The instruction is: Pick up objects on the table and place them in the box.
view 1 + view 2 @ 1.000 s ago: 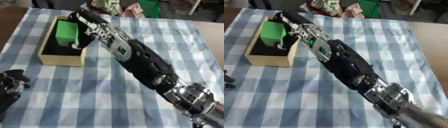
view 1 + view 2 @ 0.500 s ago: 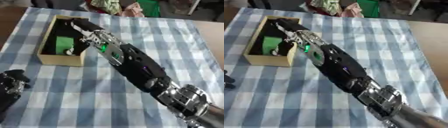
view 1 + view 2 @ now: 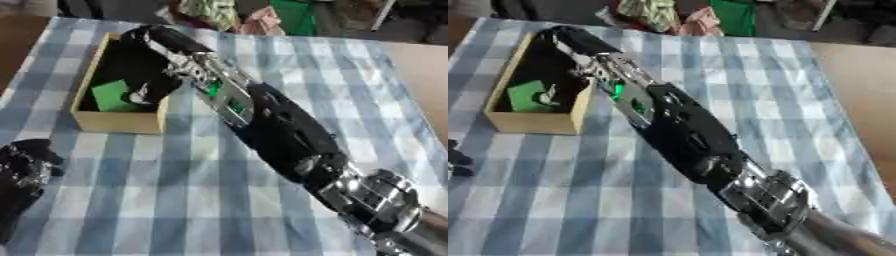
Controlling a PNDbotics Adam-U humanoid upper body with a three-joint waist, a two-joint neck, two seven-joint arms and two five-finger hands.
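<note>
At the near left edge the left hand (image 3: 24, 172) rests idle on the checked cloth (image 3: 201, 200), its fingers curled on nothing. Farther off sits the box (image 3: 118, 121), its long axis running near to far. A green block (image 3: 111, 96) lies inside at the near end, turned slightly askew. The right hand (image 3: 149, 75) reaches into the box; whether its fingers grasp anything I cannot tell.
</note>
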